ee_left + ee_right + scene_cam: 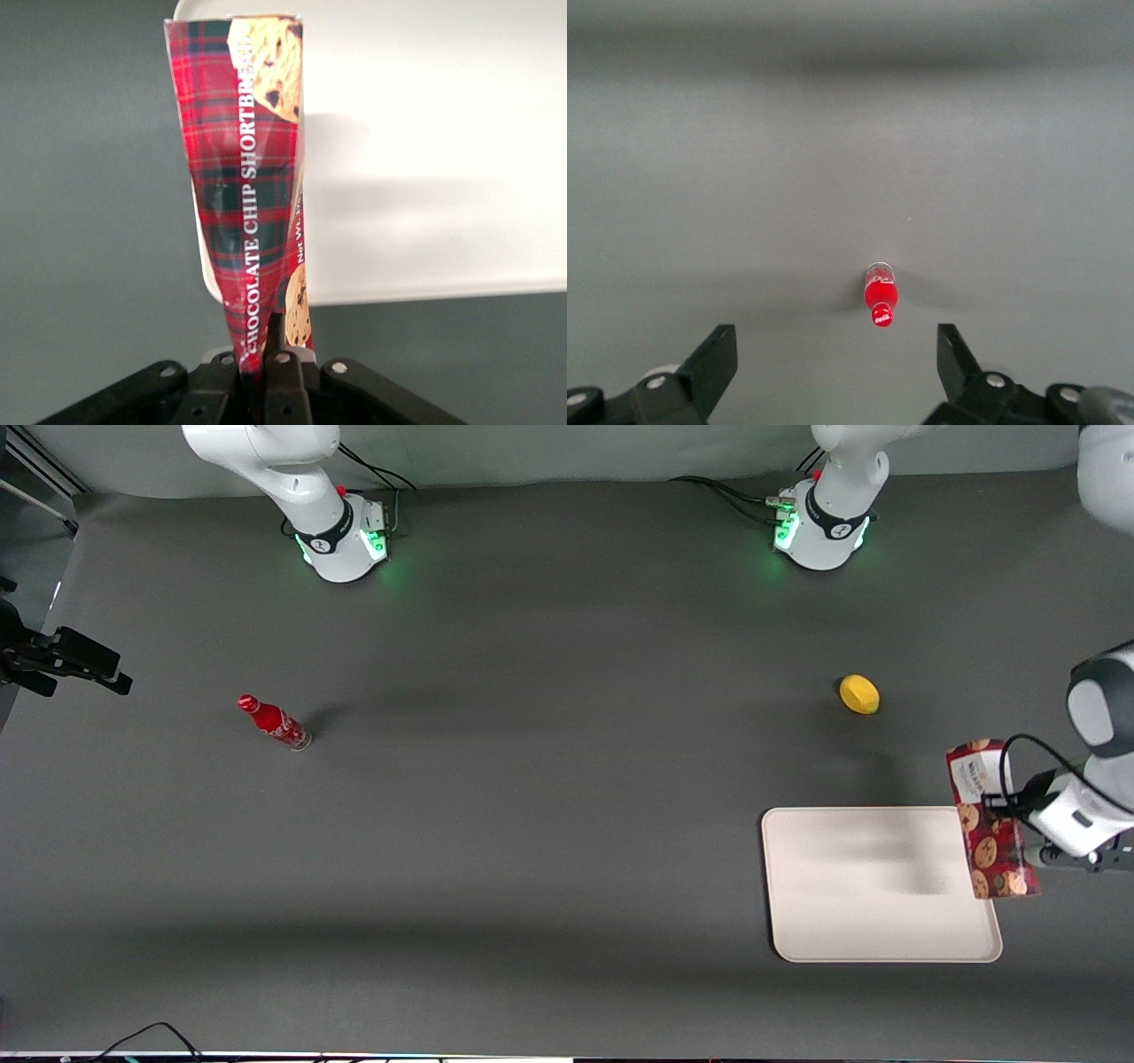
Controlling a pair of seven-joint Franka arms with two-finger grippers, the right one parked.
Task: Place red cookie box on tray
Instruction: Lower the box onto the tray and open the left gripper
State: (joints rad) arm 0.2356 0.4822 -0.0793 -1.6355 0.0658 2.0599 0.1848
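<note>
You have the wide dark grey table [532, 850] mostly open: a broad bare stretch runs between the two ends. The tray [877, 886] lies flat toward the working arm's end, near the table's front edge, its surface bare and its low rim and rounded corners mostly in sight. Your gripper [1005, 804] hangs in the air at the tray's outer short edge, clamped on the red cookie box [990, 824]. In the left wrist view the fingers [282, 372] pinch the narrow end of the box [252, 177], which reaches out over the tray's rim [208, 274]. From the front, the box is lifted and slightly tilted, overlapping the tray's outer edge, white label end farther from the camera. A yellow lemon-like object [859, 693] sits farther from the camera than the tray, well apart from it. A small red bottle [273, 722] stands toward the parked arm's end.
</note>
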